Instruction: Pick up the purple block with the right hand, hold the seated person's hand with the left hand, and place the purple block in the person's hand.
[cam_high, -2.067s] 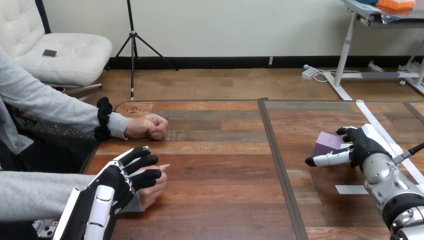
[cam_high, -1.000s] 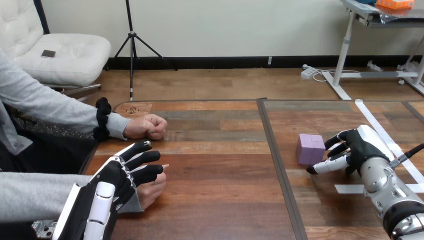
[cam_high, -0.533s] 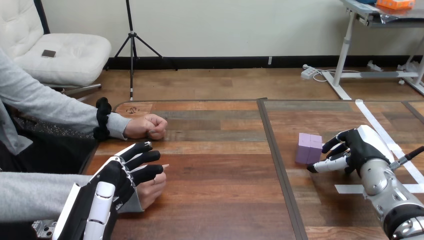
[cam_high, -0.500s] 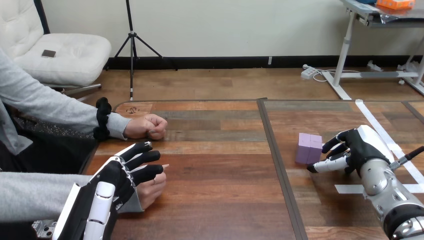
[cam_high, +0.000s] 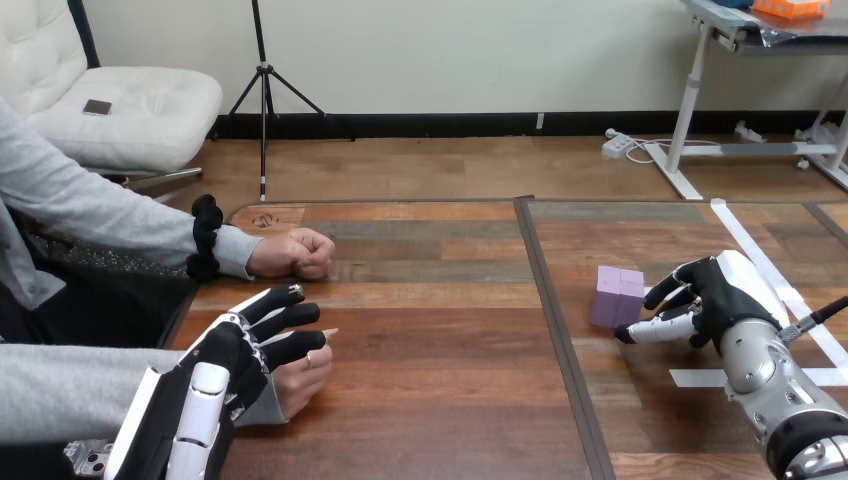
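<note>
The purple block (cam_high: 618, 297) sits on the table (cam_high: 440, 340) just beside my right hand (cam_high: 715, 295), fingers apart, none gripping; I should seat thumb and fingers on opposite faces before closing, my left hand (cam_high: 228, 355) lying outspread over the person's hand (cam_high: 305, 372).

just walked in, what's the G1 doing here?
The right robot hand sits beside the purple block, fingers loosely bent toward it; the block rests on the table, not lifted. The left robot hand lies over the person's hand at the view's lower left, fingers fairly straight, not gripping. The person's other hand is a fist farther back.
</note>
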